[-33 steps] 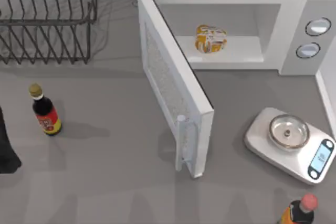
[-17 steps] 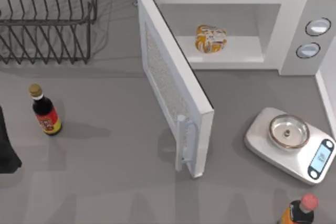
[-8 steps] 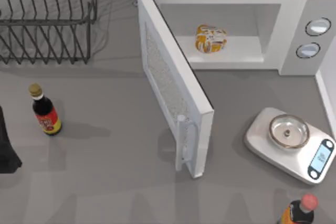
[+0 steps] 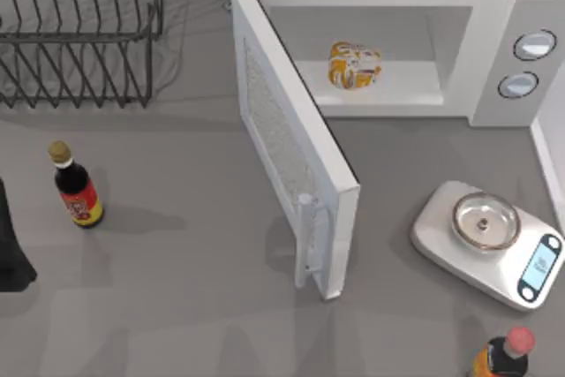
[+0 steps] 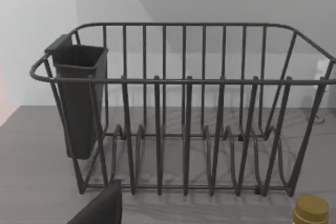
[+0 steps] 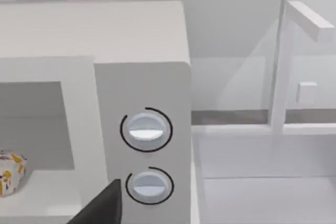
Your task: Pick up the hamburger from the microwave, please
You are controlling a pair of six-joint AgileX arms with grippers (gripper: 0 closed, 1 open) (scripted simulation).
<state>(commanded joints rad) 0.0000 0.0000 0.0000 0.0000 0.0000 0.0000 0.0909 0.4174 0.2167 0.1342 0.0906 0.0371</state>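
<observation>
The microwave (image 4: 494, 33) stands at the table's one o'clock edge with its door (image 4: 291, 143) swung wide open, the door running out toward six o'clock and ending in a bar handle (image 4: 307, 240) near the table's middle. The hamburger (image 4: 355, 65) sits alone on the white cavity floor, well clear of the walls; from the right wrist it shows at the cavity's edge (image 6: 10, 179), beside the panel with two round grey knobs (image 6: 146, 129). A kitchen scale (image 4: 488, 243) with a steel pan lies at four o'clock, apart from the door, and a red-capped bottle (image 4: 505, 355) stands at five o'clock by the table's edge. A dark sauce bottle (image 4: 75, 187) stands upright at nine o'clock, with a wire dish rack (image 4: 79, 28) behind it at eleven o'clock; the left wrist sees the rack (image 5: 184, 108) with a dark cup holder (image 5: 79, 98) hung on its end. The left arm (image 4: 11, 253) is parked at the table's nine o'clock edge. Whether either pincer is apart or together I cannot tell: a dark tip (image 5: 102, 208) in the left wrist view and one (image 6: 105, 205) in the right are all that show.
</observation>
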